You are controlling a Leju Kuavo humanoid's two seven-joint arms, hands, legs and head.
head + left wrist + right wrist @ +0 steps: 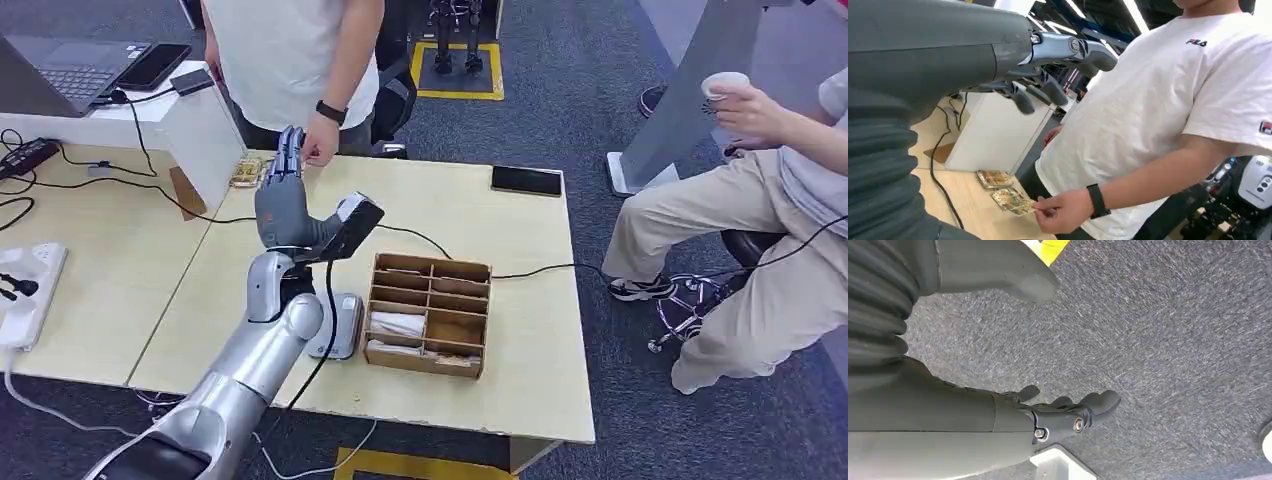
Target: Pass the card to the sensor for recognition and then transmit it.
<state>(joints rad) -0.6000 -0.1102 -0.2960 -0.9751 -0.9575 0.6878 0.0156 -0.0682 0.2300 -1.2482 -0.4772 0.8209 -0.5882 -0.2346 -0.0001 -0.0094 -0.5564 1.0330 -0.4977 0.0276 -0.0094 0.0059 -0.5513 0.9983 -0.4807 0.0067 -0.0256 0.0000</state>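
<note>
My left hand (pixel 279 196) is raised over the table with its fingers (pixel 1047 89) apart and nothing in them. Just beyond it a person's hand (pixel 1064 212) pinches a patterned card (pixel 1013 201) that lies at the table's far edge. A second card (pixel 993 178) lies beside it; in the head view both cards (pixel 247 172) show as a small patch. The sensor, a flat grey box, lies on the table just left of the wooden box. My right hand (pixel 1068 415) hangs over grey carpet, fingers loosely spread and holding nothing.
A wooden compartment box (pixel 430 313) sits right of the sensor. A black phone (pixel 526 180) lies at the far right of the table. A white box (pixel 205 125) and cables stand at the left. A second person sits at the right holding a cup (pixel 722 84).
</note>
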